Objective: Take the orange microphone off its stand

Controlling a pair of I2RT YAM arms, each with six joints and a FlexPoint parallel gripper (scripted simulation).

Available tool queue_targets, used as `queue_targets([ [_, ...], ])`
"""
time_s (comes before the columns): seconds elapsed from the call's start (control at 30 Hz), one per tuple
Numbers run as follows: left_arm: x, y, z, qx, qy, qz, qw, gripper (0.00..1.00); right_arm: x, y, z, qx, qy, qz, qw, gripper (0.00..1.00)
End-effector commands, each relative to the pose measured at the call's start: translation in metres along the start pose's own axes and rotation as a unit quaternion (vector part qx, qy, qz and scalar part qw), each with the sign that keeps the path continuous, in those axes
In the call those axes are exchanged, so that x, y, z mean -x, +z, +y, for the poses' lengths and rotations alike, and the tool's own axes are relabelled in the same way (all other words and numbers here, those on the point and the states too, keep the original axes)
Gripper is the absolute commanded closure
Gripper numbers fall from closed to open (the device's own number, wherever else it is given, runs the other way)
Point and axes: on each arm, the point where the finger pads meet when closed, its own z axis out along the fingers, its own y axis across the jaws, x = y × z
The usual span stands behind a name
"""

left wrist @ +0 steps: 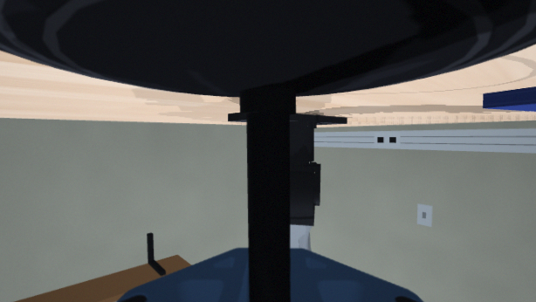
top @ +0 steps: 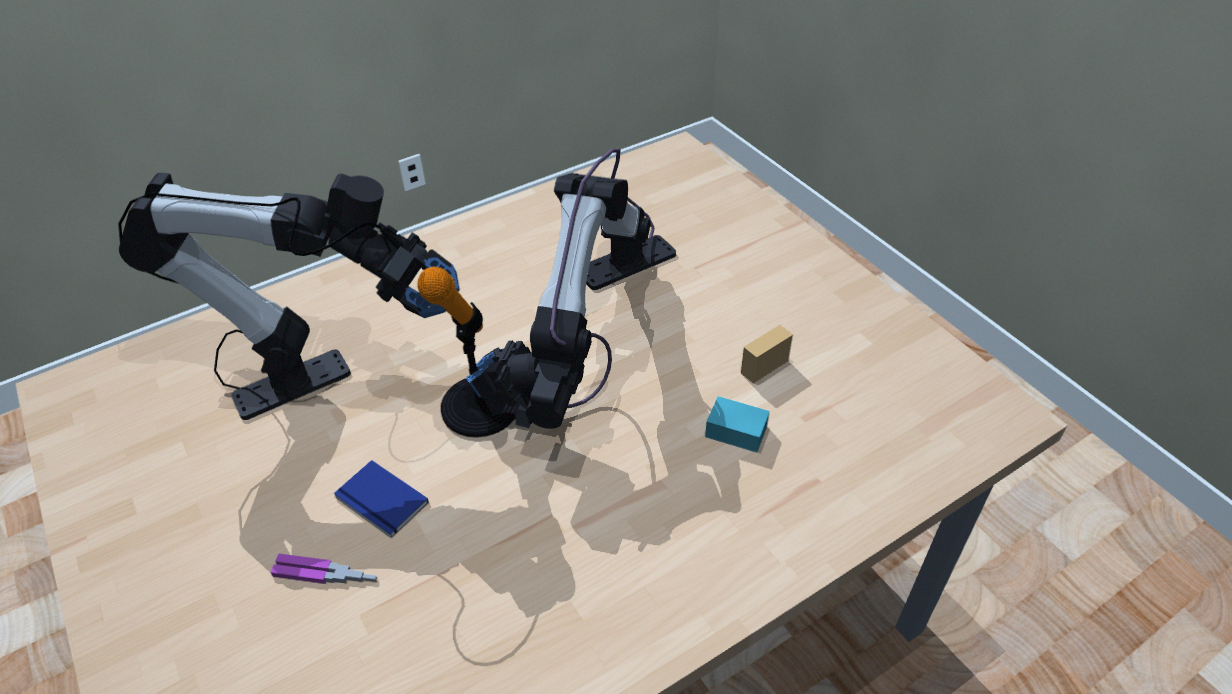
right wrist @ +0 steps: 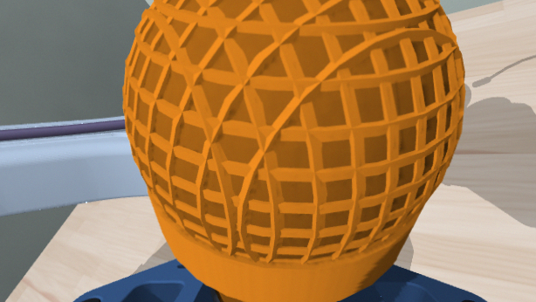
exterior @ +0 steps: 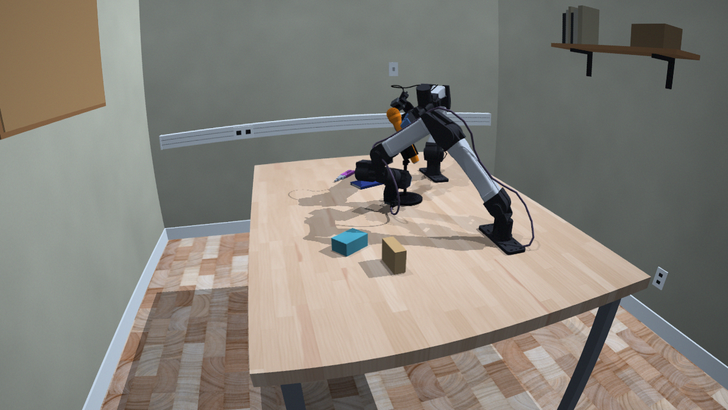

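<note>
The orange microphone (top: 433, 282) (exterior: 393, 114) (right wrist: 297, 131) is tilted, head up, above its black stand (top: 461, 417) (exterior: 412, 199) (left wrist: 218, 48). Its lower handle is at the clip on top of the stand; I cannot tell how far it sits in the clip. The stand is upright, its round base on the table. My right gripper (top: 445, 293) (right wrist: 276, 260) is shut on the microphone just below the head. My left gripper (top: 477, 376) (left wrist: 269, 261) is shut on the stand's thin post, low above the base. In the exterior view the left arm hides part of the stand.
A blue notebook (top: 381, 496) (exterior: 364, 184) and purple-handled pliers (top: 301, 568) (exterior: 346, 175) lie on the right arm's side. A teal box (top: 737, 422) (exterior: 349, 242) and a tan block (top: 766, 354) (exterior: 393, 255) stand on the left arm's side. Both arms are close together over the stand.
</note>
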Motion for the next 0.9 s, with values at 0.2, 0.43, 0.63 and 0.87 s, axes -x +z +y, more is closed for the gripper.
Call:
queue_targets([
  [0.2,0.088,0.010,0.024,0.053,-0.059,-0.148,0.986,1.00,0.065,-0.012,-0.035,-0.098,0.023,-0.111,0.989,1.00],
  [0.43,0.088,0.010,0.024,0.053,-0.059,-0.148,0.986,1.00,0.067,-0.019,-0.023,-0.174,0.031,-0.077,0.981,1.00],
  [0.63,0.088,0.010,0.024,0.053,-0.062,-0.148,0.986,1.00,0.074,-0.006,0.003,-0.225,0.048,-0.083,0.970,1.00],
  [0.87,0.088,0.010,0.024,0.052,-0.068,-0.148,0.985,1.00,0.090,-0.011,0.026,-0.022,0.021,-0.130,0.991,1.00],
])
